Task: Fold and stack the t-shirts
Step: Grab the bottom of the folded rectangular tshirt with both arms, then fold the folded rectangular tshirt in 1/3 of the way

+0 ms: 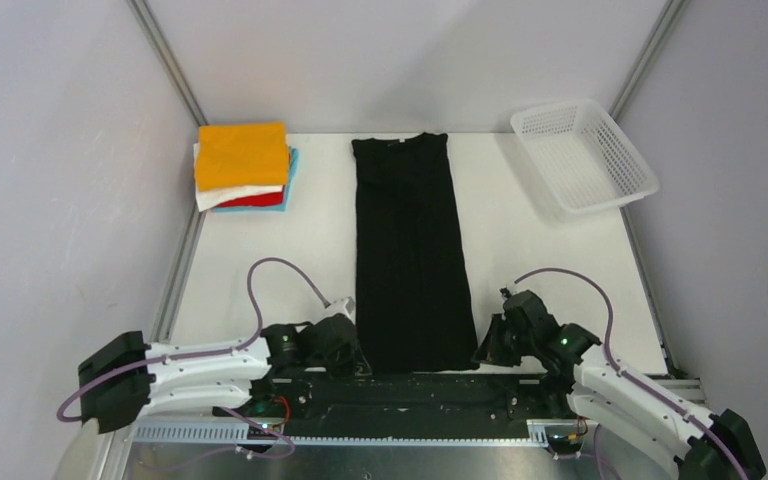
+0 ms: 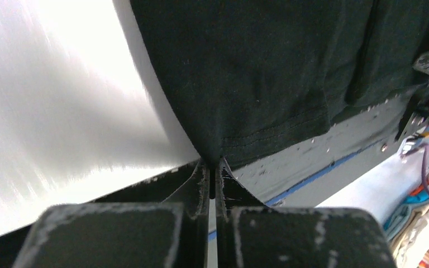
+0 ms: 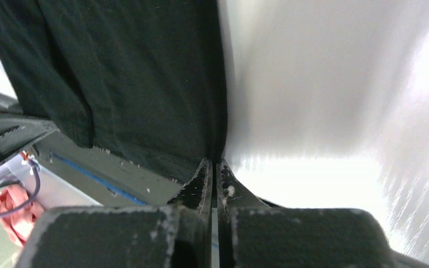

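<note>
The black t-shirt [image 1: 408, 250] lies as a long narrow strip down the middle of the white table, collar at the far end. My left gripper [image 1: 357, 357] is shut on its near left hem corner; in the left wrist view the black t-shirt [image 2: 257, 72] runs into the closed left gripper [image 2: 213, 165]. My right gripper [image 1: 482, 350] is shut on the near right hem corner; in the right wrist view the black t-shirt [image 3: 128, 84] enters the closed right gripper [image 3: 214, 163]. A stack of folded t-shirts [image 1: 243, 163], orange on top over white, red and light blue, sits at the far left.
A white plastic mesh basket [image 1: 584, 155] stands tilted at the far right corner. Grey walls and metal frame posts close in the table on the left, right and back. The dark metal front rail [image 1: 420, 390] runs just in front of the shirt's hem.
</note>
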Controlling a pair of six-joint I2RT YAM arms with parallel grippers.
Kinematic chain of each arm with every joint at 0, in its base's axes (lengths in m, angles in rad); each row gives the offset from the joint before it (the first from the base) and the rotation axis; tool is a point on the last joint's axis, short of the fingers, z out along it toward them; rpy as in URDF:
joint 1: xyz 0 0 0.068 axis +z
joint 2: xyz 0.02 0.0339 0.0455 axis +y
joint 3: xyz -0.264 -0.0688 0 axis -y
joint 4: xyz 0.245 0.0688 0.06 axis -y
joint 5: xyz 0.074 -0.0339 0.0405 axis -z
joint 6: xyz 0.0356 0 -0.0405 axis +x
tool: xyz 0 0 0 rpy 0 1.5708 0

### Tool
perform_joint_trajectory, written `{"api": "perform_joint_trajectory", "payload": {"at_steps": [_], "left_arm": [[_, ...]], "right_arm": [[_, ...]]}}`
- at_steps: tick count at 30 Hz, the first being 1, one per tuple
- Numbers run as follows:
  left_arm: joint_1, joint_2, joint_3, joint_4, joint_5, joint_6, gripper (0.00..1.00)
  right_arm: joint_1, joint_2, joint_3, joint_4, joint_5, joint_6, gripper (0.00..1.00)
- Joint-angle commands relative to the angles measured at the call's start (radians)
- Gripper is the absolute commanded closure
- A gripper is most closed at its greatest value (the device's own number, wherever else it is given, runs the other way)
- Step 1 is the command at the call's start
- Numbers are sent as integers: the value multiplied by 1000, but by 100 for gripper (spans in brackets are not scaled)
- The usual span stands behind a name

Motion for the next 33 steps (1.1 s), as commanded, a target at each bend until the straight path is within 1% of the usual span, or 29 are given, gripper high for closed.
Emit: {"api": "perform_joint_trajectory", "payload": {"at_steps": [1, 2, 5, 9, 11, 13, 16, 21, 22, 23, 24, 26, 28, 31, 33], "left_arm": [[-79, -69, -33, -28, -17, -39, 100], [-89, -81, -32, -27, -19, -42, 100], [-109, -110, -7, -28, -37, -22, 100], [-97, -132, 52, -28, -112, 51, 100], [-63, -127, 90, -28, -114, 104, 100], [-10, -111, 126, -28, -112, 165, 100], [98, -87, 178, -27, -99, 267, 100], [246, -24, 299, -9, -115, 391, 100], [293, 6, 326, 9, -101, 418, 100], [316, 25, 339, 18, -94, 430, 100], [363, 61, 370, 34, -75, 454, 100], [423, 125, 418, 54, -44, 486, 100], [474, 187, 474, 60, -25, 519, 100], [553, 265, 545, 70, 8, 563, 100], [595, 348, 595, 76, 33, 578, 100]], "right_arm": [[80, -104, -4, -116, -28, 83, 100], [109, -141, -4, -127, -29, 92, 100], [155, -178, 1, -120, -14, 127, 100], [157, -135, 51, -51, 28, 109, 100], [154, -88, 100, -32, 61, 77, 100], [139, -17, 148, -9, 83, 40, 100], [91, 52, 221, 32, 82, -10, 100], [-34, 178, 305, 144, 87, -60, 100], [-66, 197, 329, 162, 79, -62, 100], [-80, 234, 340, 203, 74, -66, 100], [-107, 253, 364, 243, 66, -69, 100], [-143, 320, 415, 281, 52, -83, 100], [-177, 426, 479, 294, 47, -106, 100], [-213, 518, 570, 329, 37, -133, 100], [-249, 588, 619, 351, 22, -142, 100]]}}
